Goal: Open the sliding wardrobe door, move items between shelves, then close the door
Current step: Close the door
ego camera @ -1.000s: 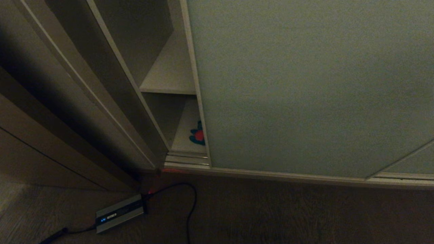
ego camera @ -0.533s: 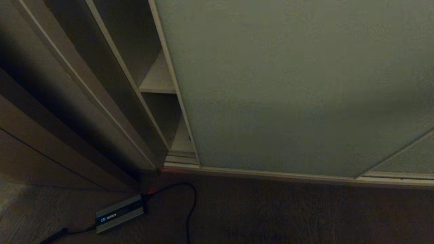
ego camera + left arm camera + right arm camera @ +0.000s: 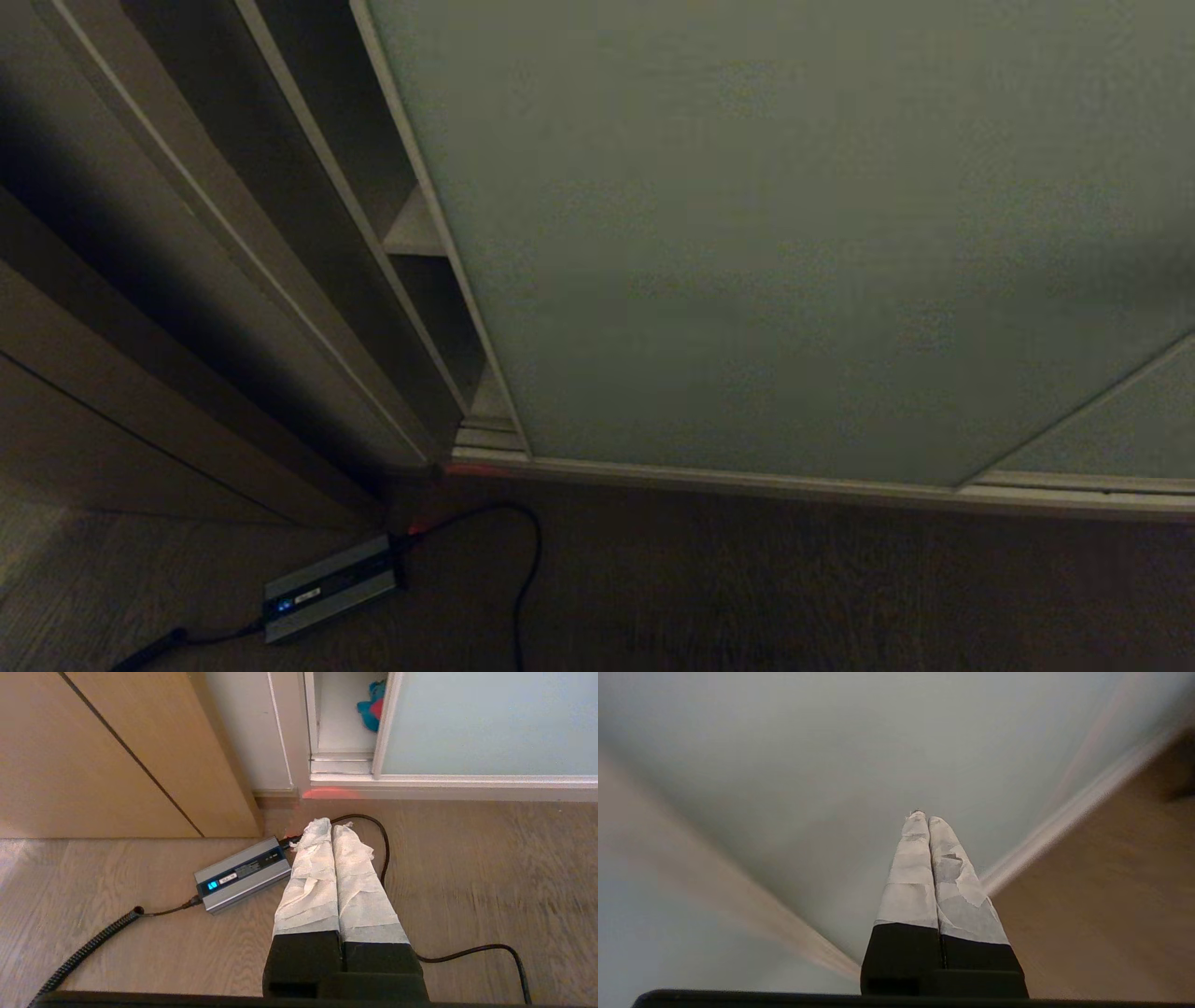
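Closing step: sliding wardrobe door [image 3: 794, 243] is almost home, only a thin gap left at the wood side panel [image 3: 308, 233]. Best to keep the push flat on the panel and along the floor track [image 3: 485, 437], easing off before the frame meets the jamb. Right hand [image 3: 923, 817]: fingers pressed together, holding nothing, tips against the door face. Left hand [image 3: 331, 826]: also together, empty, parked over the floor above the charger box [image 3: 243, 873]. Teal plush [image 3: 372, 709] sits on the bottom shelf [image 3: 343, 732] behind the door edge.
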Tool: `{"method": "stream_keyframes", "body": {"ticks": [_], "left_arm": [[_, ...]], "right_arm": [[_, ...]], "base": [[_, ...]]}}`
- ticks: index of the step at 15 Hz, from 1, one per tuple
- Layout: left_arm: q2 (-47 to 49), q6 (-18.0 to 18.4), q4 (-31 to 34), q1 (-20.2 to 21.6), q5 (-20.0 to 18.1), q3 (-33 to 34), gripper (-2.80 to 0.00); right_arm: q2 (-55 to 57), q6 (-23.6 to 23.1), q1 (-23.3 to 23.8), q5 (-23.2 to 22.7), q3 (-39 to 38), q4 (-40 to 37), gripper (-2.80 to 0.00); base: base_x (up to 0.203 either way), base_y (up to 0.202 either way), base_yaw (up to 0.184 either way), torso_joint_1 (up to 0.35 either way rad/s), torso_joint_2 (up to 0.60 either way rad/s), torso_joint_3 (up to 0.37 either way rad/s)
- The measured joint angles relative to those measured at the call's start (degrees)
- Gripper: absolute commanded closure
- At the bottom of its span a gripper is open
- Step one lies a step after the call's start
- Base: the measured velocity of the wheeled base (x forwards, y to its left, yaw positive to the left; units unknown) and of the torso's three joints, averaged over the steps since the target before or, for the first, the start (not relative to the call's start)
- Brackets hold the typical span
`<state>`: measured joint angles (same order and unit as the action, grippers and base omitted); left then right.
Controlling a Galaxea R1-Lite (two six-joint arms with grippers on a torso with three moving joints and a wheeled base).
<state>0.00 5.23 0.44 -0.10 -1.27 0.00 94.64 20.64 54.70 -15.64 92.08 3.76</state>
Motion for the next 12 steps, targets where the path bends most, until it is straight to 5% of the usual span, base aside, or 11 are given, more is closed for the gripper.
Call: {"method": "stream_keyframes", "body": {"ticks": [5, 12], "left_arm": [[0.00, 0.00, 0.00, 0.00, 0.04, 0.00, 0.00], [0.00, 0.02, 0.00, 0.00, 0.01, 0.00, 0.00]], "right_arm": [[5.20, 4.40, -1.25, -16.88, 5.19, -5.27, 0.00], [8.67, 5.28, -6.86, -17.55, 6.04, -3.95, 0.00]], "base": [[0.000, 0.000, 0.000, 0.000, 0.00, 0.000], [0.000, 0.000, 0.000, 0.000, 0.00, 0.000]]}}
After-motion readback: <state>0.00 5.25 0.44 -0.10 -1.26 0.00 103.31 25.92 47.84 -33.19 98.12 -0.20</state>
